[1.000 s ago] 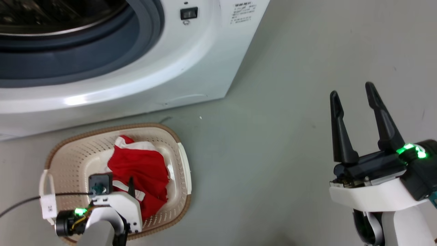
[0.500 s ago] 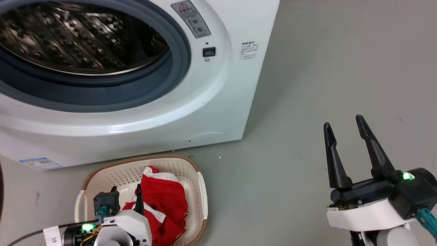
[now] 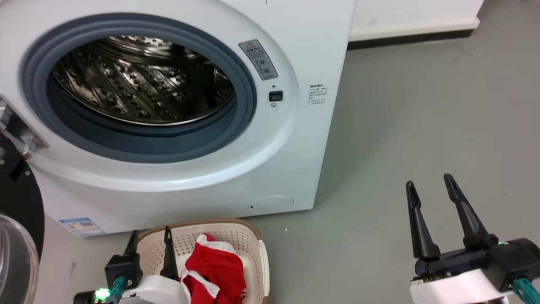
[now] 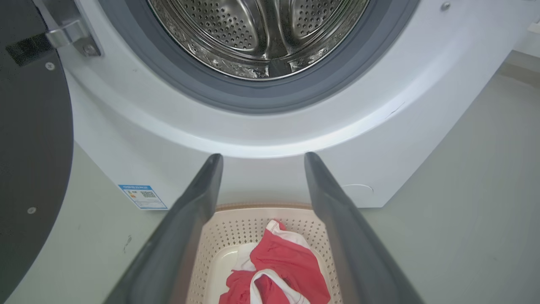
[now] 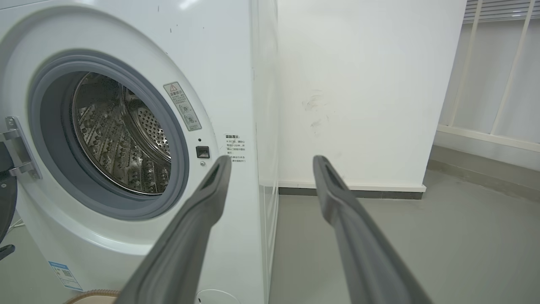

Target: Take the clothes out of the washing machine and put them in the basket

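The door [image 3: 21, 198] of the washer [image 3: 295, 160] is at the far left. It is swung wide open. It has a dark frame and a clear round glass.

Low down beside the door is the left gripper [image 3: 151, 231]. Its two dark fingers are spread apart and there is nothing between them. It hangs over the basket [image 3: 236, 222], with its tips pointing toward the washer.

The basket is cream with little holes in its sides and a brown rim. It sits on the floor [image 3: 422, 126], close in front of the washer. The clothes [image 3: 215, 270] lie bunched up inside the basket. They are bright red with white trim.

Above the basket is the big round hole of the washer, with a grey ring around it. Inside is the shiny steel drum [image 3: 139, 88], full of little holes. A blue label [image 3: 82, 226] is stuck low on the white front. A grey warning sticker [image 3: 258, 59] sits to the right of the ring, with a small dark square below it.

Right of the washer the floor is plain grey. The right gripper [image 3: 428, 180] hangs over it, well apart from the basket. Its fingers are also spread apart and hold nothing. In the right wrist view they point past the washer's corner at a white wall [image 5: 358, 84].
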